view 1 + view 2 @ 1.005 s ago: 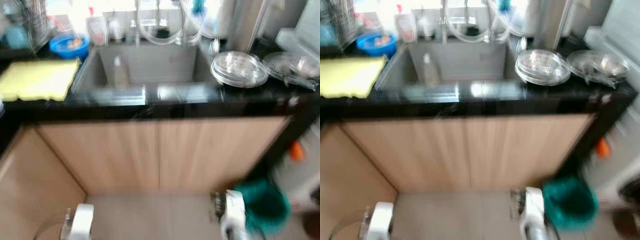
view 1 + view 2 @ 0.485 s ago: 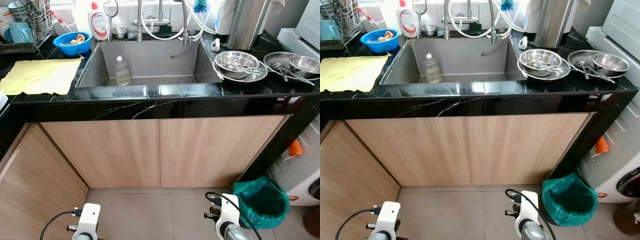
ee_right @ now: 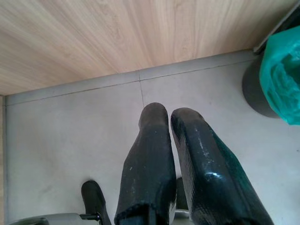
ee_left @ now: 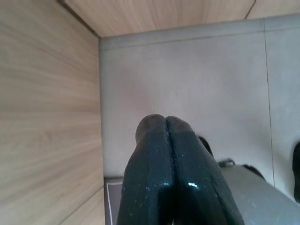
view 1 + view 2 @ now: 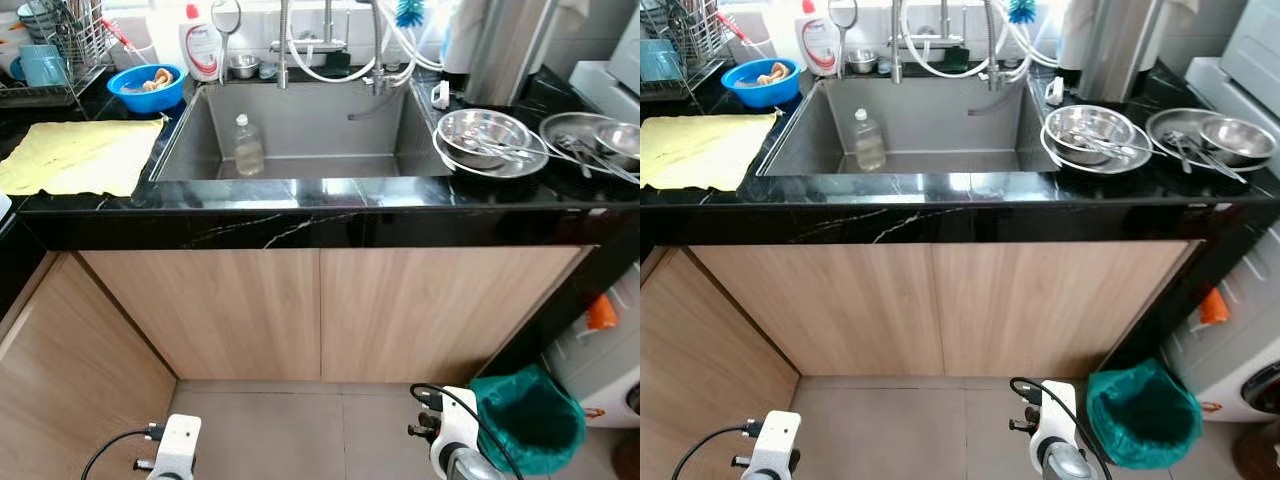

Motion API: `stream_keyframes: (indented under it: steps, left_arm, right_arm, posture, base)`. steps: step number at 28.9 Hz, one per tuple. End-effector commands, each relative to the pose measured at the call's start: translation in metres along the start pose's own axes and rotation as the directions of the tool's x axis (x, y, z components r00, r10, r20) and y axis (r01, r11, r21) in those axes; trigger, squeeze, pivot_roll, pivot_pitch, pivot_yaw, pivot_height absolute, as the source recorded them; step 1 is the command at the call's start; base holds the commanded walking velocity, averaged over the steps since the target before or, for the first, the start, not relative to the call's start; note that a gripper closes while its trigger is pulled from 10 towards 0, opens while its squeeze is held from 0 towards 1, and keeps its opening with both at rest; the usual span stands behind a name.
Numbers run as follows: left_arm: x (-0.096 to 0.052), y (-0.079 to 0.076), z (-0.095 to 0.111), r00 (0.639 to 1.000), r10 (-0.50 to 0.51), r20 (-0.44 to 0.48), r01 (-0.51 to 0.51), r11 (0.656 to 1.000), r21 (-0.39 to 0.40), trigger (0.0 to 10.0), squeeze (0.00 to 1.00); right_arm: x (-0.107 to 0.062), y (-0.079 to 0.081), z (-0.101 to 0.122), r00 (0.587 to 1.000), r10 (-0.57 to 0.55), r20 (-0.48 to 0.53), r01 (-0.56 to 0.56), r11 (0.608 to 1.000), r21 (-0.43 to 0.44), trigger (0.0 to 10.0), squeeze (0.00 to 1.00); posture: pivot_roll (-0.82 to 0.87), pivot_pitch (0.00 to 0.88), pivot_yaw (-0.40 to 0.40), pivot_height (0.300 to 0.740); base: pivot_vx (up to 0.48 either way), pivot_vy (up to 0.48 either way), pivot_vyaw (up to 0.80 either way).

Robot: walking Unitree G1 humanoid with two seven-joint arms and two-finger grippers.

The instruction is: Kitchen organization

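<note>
Both arms hang idle low over the floor (image 3: 70,140): the left gripper (image 4: 164,123) has its fingers pressed together, the right gripper (image 3: 169,117) has its fingers nearly touching, holding nothing. Far above them, at the top of the frame, the black tabletop (image 5: 300,195) carries a sink (image 5: 300,120) with a bottle (image 5: 247,145), steel bowls (image 5: 485,138) at upper right and a yellow cloth (image 5: 75,155) at upper left.

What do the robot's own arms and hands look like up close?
Each arm ends in a white wrist block with a thin black cable looping off it, left and right. Each tool is a pair of long, glossy black fingers with rounded tips, seen on the left tool and the right tool.
</note>
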State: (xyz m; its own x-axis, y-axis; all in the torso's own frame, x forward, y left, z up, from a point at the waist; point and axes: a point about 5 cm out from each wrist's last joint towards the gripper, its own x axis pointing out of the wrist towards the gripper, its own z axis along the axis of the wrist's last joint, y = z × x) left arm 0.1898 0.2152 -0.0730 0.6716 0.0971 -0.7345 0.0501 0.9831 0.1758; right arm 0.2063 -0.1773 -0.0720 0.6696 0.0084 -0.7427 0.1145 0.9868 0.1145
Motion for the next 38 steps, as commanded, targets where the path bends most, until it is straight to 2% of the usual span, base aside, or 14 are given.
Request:
stream_keyframes:
  steps: [1, 16, 28, 32, 38]
  left_arm:
    - [-0.001, -0.001, -0.003, 1.0, -0.012, -0.011, 0.012, 1.0, 0.015, 10.0, 0.0]
    - [0.0, 0.003, -0.002, 1.0, -0.023, -0.019, 0.024, 1.0, 0.017, 10.0, 0.0]
    - [-0.003, 0.013, -0.009, 0.998, -0.031, -0.053, 0.034, 0.997, 0.066, 10.0, 0.0]
    - [-0.004, 0.014, -0.014, 0.997, -0.03, -0.065, 0.035, 0.997, 0.067, 10.0, 0.0]
    - [-0.004, 0.009, -0.012, 0.997, -0.046, -0.063, 0.051, 0.996, 0.075, 10.0, 0.0]
  right_arm:
    - [0.0, 0.0, 0.0, 1.0, -0.003, 0.0, 0.003, 1.0, 0.012, 10.0, 0.0]
    - [0.0, 0.002, -0.002, 1.0, -0.004, -0.002, 0.004, 1.0, 0.013, 10.0, 0.0]
    - [-0.002, 0.01, -0.012, 1.0, 0.005, -0.015, -0.004, 0.998, 0.068, 10.0, 0.0]
    - [-0.004, 0.01, -0.019, 1.0, 0.009, -0.027, -0.007, 0.998, 0.057, 10.0, 0.0]
    - [-0.002, 0.011, -0.013, 1.0, 0.03, -0.005, -0.03, 0.999, 0.021, 10.0, 0.0]
  posture:
    - [-0.12, 0.008, 0.034, 0.731]
    - [-0.12, 0.0, 0.056, 0.731]
    - [-0.14, 0.0, 0.095, 0.731]
    - [-0.17, 0.0, 0.099, 0.731]
    - [-0.22, 0.0, 0.072, 0.731]
  base:
    - [0.296, 0.0, 0.0]
    - [0.02, 0.0, 0.0]
    - [0.021, 0.0, 0.0]
    - [0.183, 0.0, 0.0]
    - [0.0, 0.0, 0.0]
